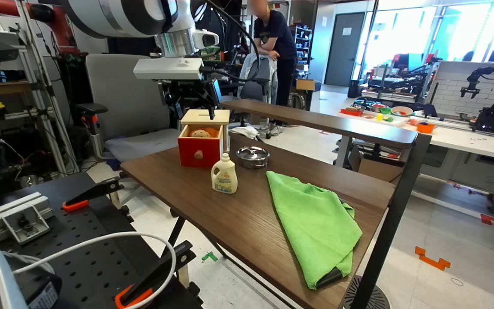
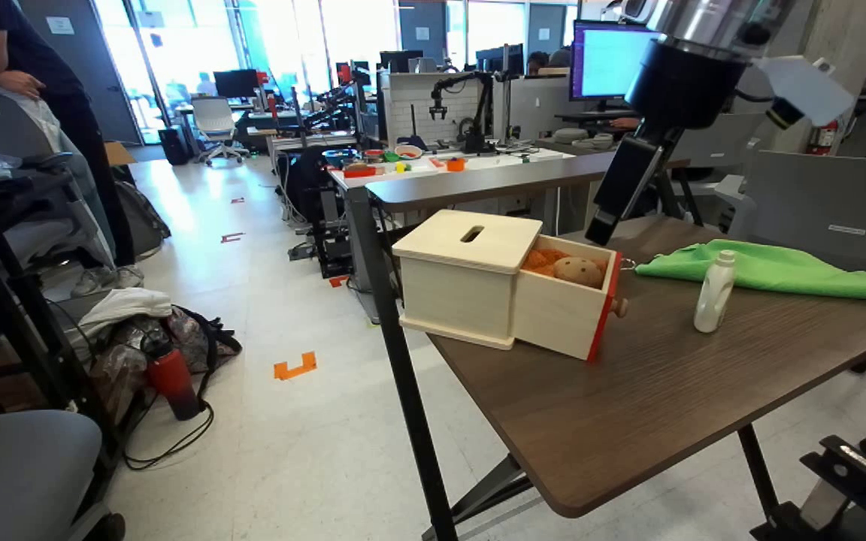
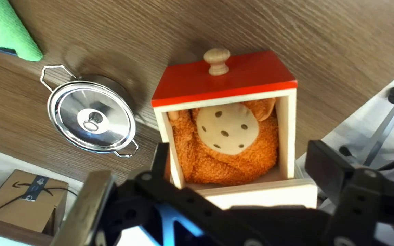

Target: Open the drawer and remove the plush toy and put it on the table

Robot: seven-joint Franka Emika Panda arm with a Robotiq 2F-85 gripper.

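The drawer [image 1: 191, 151] has a red front with a wooden knob and is pulled out of its pale wooden box [image 2: 457, 289]. Its side shows in an exterior view [image 2: 557, 314], its front in the wrist view [image 3: 190, 83]. An orange plush toy [image 3: 226, 147] with a cream spotted face lies inside it, also visible in both exterior views [image 1: 203, 132] [image 2: 578, 270]. My gripper [image 3: 239, 150] is open and empty. Its fingers are spread less wide than the drawer, above it and the box, as an exterior view shows [image 1: 195, 115]. The box stands on the dark brown table [image 1: 251, 210].
A silver lidded pot [image 3: 92, 116] stands beside the drawer. A cream bottle [image 1: 224, 175] stands in front of the drawer. A green cloth [image 1: 315, 223] lies farther along the table. A raised brown shelf [image 1: 324, 120] runs along one side of the table.
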